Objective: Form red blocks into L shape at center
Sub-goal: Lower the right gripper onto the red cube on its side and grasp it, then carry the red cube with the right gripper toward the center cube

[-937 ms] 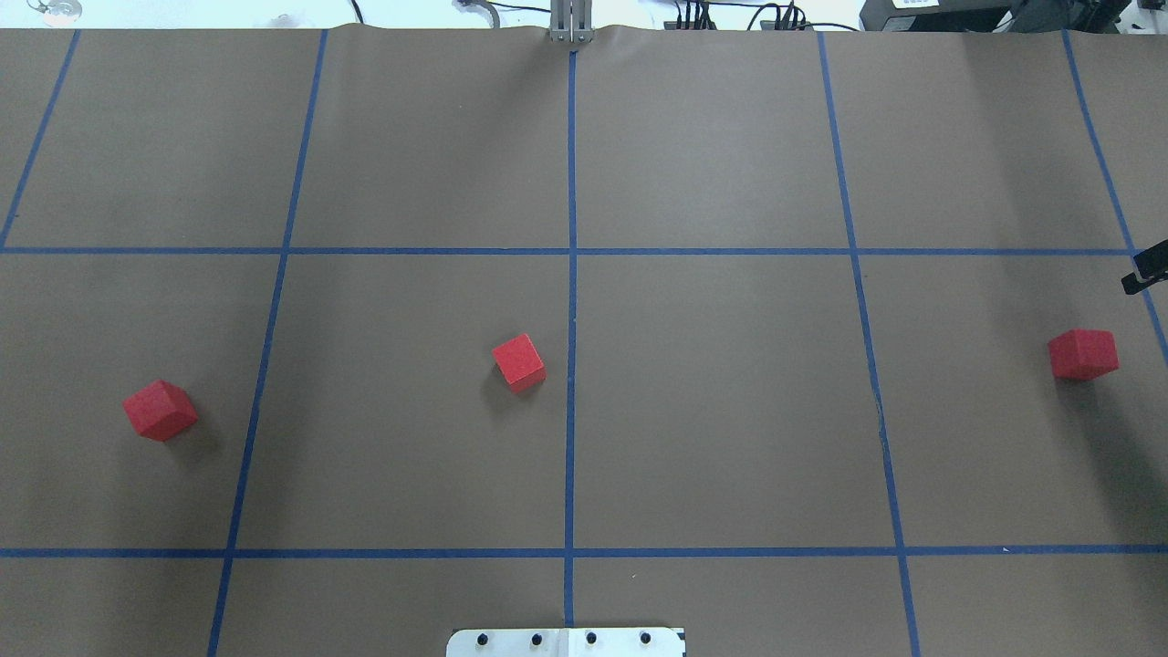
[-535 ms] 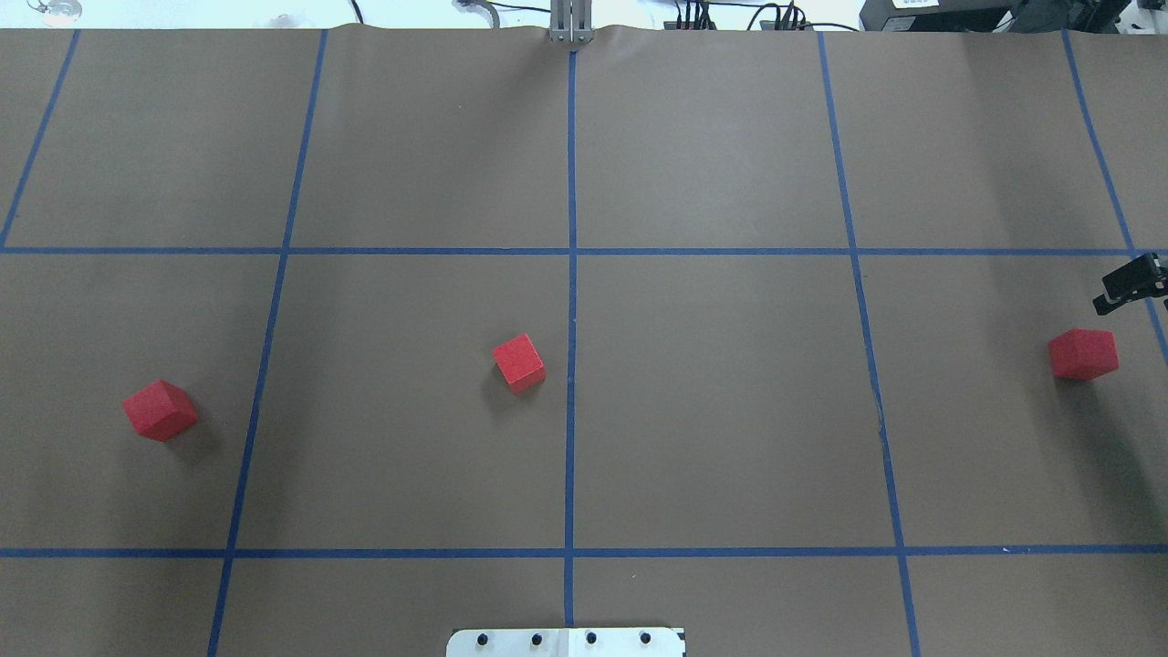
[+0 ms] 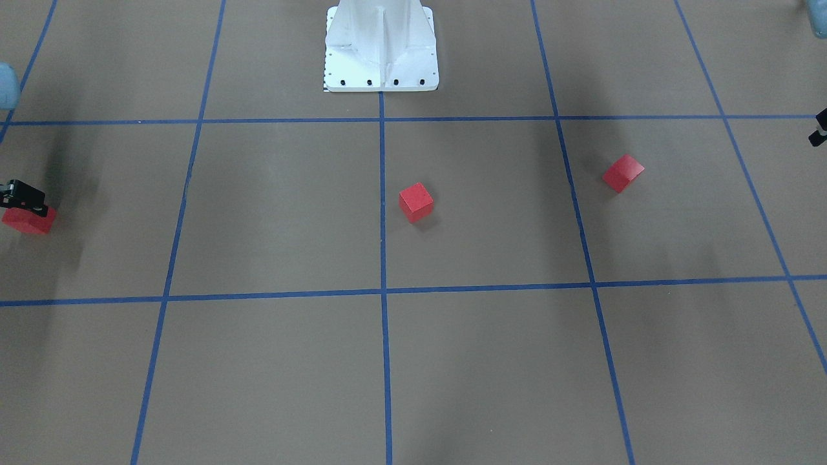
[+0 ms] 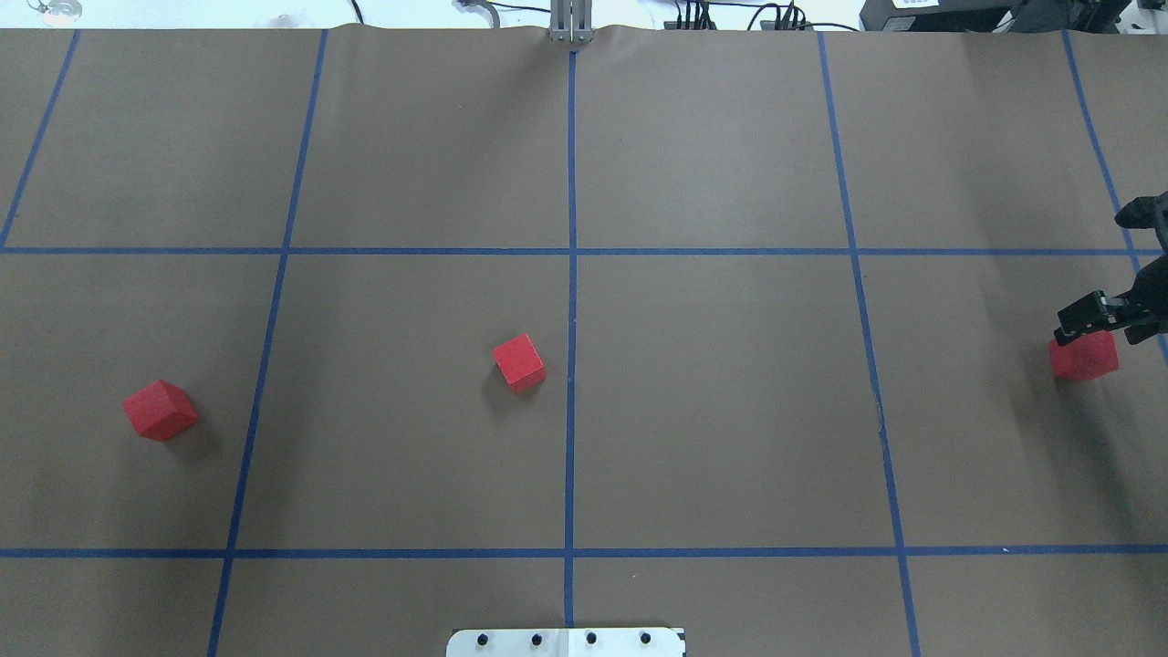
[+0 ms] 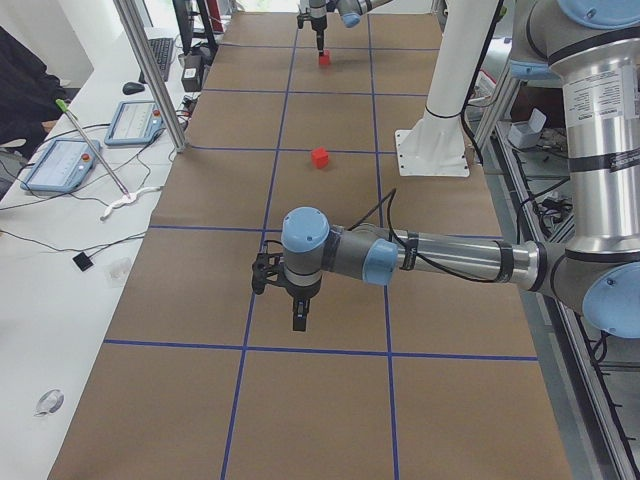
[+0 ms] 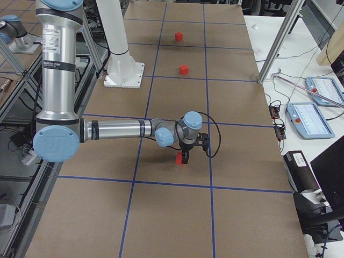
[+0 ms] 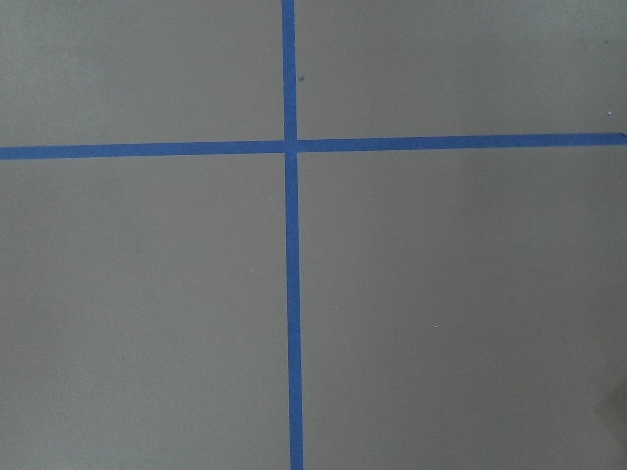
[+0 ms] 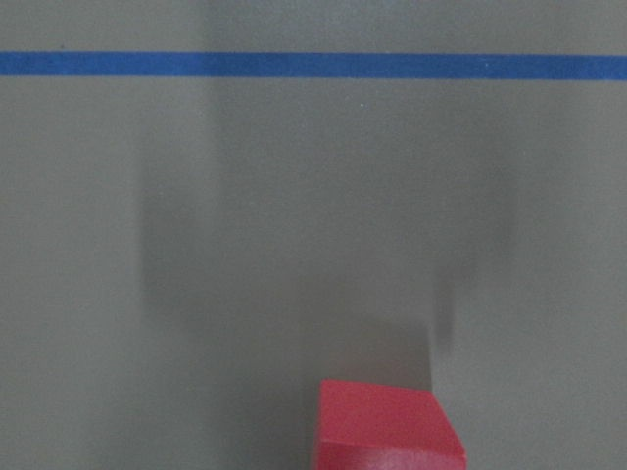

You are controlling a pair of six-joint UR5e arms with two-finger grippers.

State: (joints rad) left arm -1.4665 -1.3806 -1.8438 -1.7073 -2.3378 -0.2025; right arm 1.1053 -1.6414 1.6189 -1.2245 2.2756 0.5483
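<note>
Three red blocks lie on the brown floor. One is at the left, one just left of the centre grid line, and one at the far right. My right gripper is open at the right edge, just beyond the right block. One of its fingers overlaps that block's top edge. I cannot tell whether it touches. The right wrist view shows this block at its bottom edge. My left gripper hangs above a blue grid line, far from the blocks. I cannot tell whether it is open or shut.
The white robot base plate is at the near edge. Blue tape lines cross the floor. An aluminium post and tablets stand beyond the far edge. The left wrist view shows only a tape crossing.
My right gripper has come further in from the right edge, down and toward the right block. The blocks have not moved.
</note>
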